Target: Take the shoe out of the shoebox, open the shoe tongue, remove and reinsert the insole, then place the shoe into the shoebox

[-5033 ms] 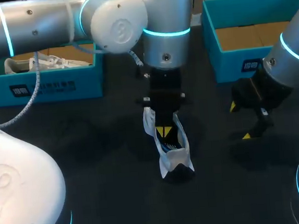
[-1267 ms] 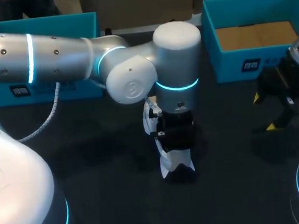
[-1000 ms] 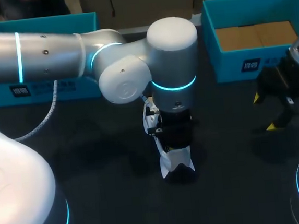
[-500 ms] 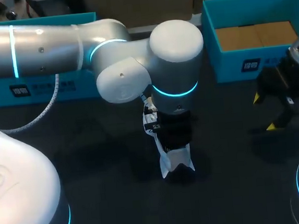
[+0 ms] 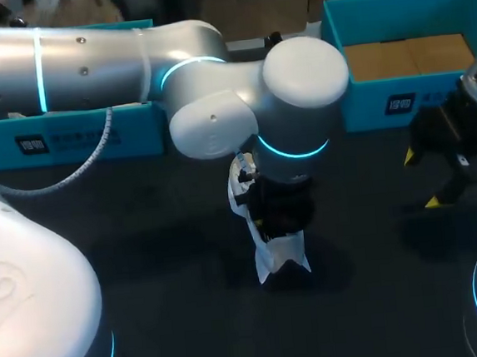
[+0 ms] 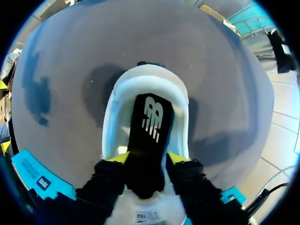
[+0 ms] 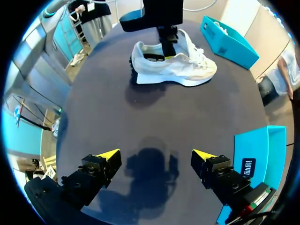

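A white shoe [image 5: 280,257] stands on the dark table in the middle, heel toward me. My left arm comes in from the left and hangs straight over the shoe's opening. In the left wrist view the black insole [image 6: 151,123] lies inside the shoe [image 6: 110,133], and my left gripper [image 6: 147,158] is open, its yellow fingertips [image 6: 118,157] parted on either side of the insole's near end. My right gripper [image 5: 422,179] hovers open and empty at the right, well apart from the shoe [image 7: 176,68].
A teal shoebox [image 5: 338,78] with a cardboard floor stands at the back right. A second teal box [image 5: 76,134] stands at the back left, partly behind my left arm. In the right wrist view that box [image 7: 229,36] holds another white shoe.
My left gripper's fingers have parted from shut to open around the insole, and the left wrist has shifted a little to the right. The right arm has moved to the right.
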### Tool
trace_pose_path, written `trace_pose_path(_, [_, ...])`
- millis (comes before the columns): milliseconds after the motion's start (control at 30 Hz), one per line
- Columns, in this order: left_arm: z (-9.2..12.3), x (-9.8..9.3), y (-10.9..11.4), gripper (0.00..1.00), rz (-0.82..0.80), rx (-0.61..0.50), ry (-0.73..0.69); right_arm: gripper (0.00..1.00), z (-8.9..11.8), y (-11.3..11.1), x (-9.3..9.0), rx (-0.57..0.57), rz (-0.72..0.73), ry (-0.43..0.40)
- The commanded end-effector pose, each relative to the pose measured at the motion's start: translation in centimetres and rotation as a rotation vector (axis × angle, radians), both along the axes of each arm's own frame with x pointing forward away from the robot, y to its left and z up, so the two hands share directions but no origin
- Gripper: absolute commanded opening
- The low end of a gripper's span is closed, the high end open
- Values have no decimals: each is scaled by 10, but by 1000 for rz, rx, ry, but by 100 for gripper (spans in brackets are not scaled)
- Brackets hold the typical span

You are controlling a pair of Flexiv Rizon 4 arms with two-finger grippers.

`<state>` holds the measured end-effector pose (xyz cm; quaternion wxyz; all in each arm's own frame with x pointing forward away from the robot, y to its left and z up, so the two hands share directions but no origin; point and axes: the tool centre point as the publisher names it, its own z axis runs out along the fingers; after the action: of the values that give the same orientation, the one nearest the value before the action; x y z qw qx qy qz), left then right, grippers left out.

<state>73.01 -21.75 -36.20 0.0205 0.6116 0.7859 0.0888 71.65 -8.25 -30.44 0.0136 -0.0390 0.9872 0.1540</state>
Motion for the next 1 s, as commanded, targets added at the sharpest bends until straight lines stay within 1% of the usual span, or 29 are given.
trace_pose_path(33, [-5,2,0,98,11,8,4,100,0,0,-1,-2,0,-2])
trace_pose_path(67, [-6,3,1,100,16,9,8,100,0,0,-1,-2,0,-2])
trace_pose_path(233, [-4,5,6,100,39,2,21,100,0,0,-1,-2,0,-2])
trace_pose_path(567, [-2,6,6,100,29,-12,64,100,0,0,-1,-2,0,-2])
trace_pose_path(667, [0,-1,2,100,-14,-28,82,100,0,0,-1,-2,0,-2])
trace_pose_path(733, [2,-9,0,100,-43,-36,83,100,0,0,-1,-2,0,-2])
trace_pose_path(833, [1,-16,-4,100,-56,-36,83,100,0,0,-1,-2,0,-2])
trace_pose_path(1000, [-1,-15,-5,100,-57,-27,75,100,0,0,-1,-2,0,-2])
